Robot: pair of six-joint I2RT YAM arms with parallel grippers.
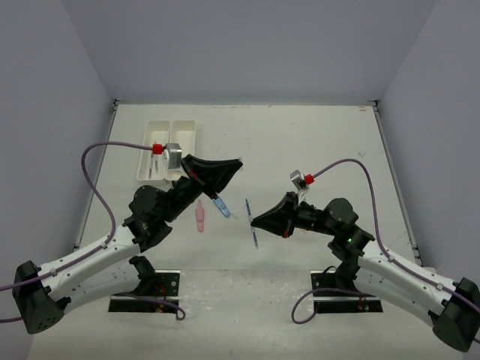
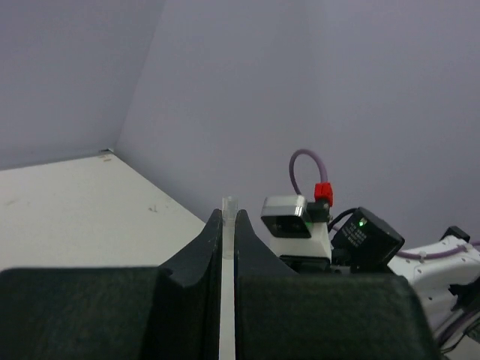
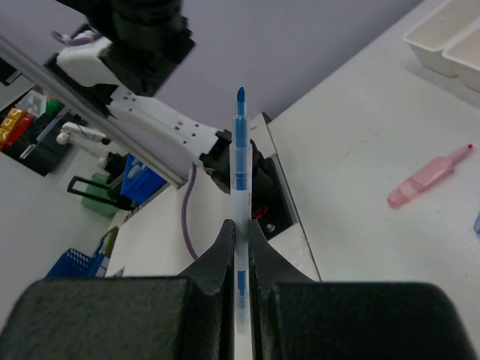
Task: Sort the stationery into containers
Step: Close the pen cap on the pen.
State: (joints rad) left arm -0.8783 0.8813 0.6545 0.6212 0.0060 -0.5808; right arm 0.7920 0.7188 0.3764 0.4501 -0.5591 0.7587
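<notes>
My right gripper [image 1: 255, 220] is shut on a blue pen [image 1: 251, 223] with a clear barrel and holds it above the table. In the right wrist view the pen [image 3: 240, 150] stands up from between the shut fingers, with the gripper [image 3: 240, 226] around its barrel. My left gripper [image 1: 237, 164] is raised in mid-table. In the left wrist view it [image 2: 229, 219] is shut on a thin clear piece [image 2: 229, 204] whose tip pokes out. A pink piece [image 1: 200, 216] and a blue piece [image 1: 220, 205] lie on the table. The two joined white trays [image 1: 182, 129] stand at the back left.
The left tray compartment holds a few dark thin items [image 1: 153, 169], partly hidden by my left wrist camera. The trays' corner [image 3: 448, 34] and the pink piece [image 3: 429, 177] show in the right wrist view. Grey walls close in the table on three sides.
</notes>
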